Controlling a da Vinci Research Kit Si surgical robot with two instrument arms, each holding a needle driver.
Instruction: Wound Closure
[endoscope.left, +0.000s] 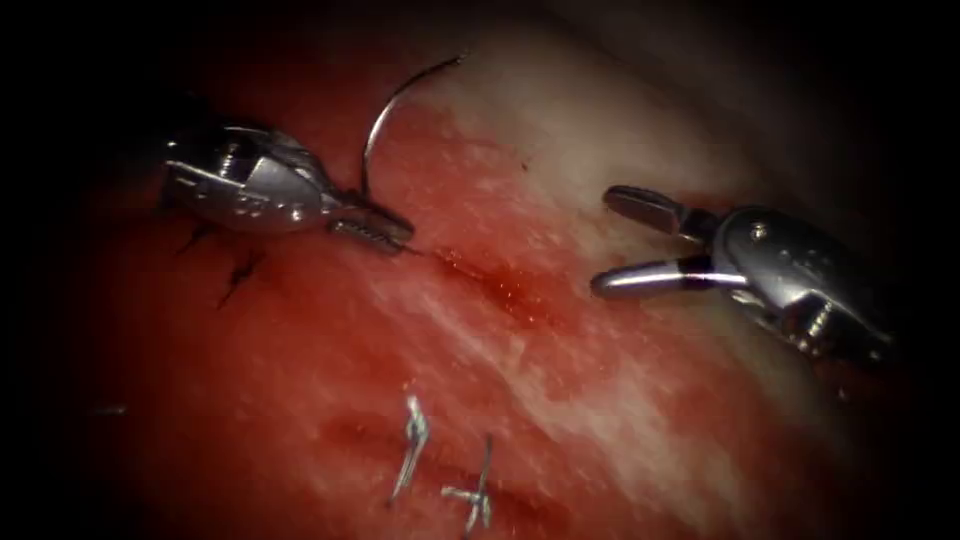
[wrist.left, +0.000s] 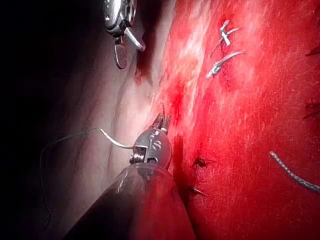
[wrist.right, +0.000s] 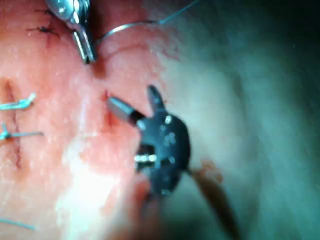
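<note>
- While our left tool (endoscope.left: 375, 228) clamps the needle (endoscope.left: 392, 105) near its pointed end, the curve arcs up clear of the tissue (endoscope.left: 560, 400), thread (wrist.left: 60, 142) trailing from its tail.
- Right tool (endoscope.left: 625, 245): jaws apart, holding nothing, right of the cut (endoscope.left: 500, 285).
- Our read: between bites; needle needs regripping further back along its curve.
- Earlier stitches (endoscope.left: 445, 465) sit below.

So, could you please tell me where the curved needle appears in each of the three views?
Endoscope view: the needle arcs up from the left tool, whose jaws hold it near one end, clear of the tissue.
Left wrist view: needle beside the left tool, thread trailing off.
Right wrist view: needle by the left tool.
Shared landmark: the left tool's shut jaws.
</note>
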